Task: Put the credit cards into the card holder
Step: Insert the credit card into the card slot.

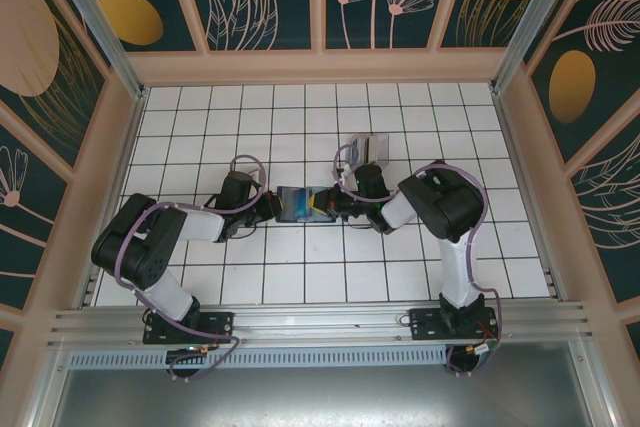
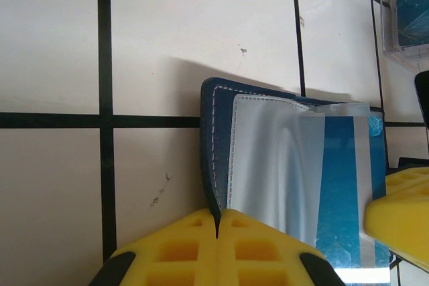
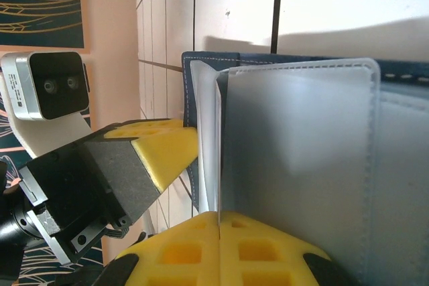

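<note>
Card holder is lying on the tiled table, being held spread between both arms, the left end effector clamping shut on its navy cover edge and the right end effector pinching a clear sleeve, probably keeping a pocket gaping for the credit cards waiting near its far right corner.

Both arms reach inward, the left tool and right tool facing each other (jaws pressed together).

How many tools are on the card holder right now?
2. The left tool is shut on the card holder at its navy cover edge; the right tool is shut on one of its clear sleeves, from the opposite side.
</note>
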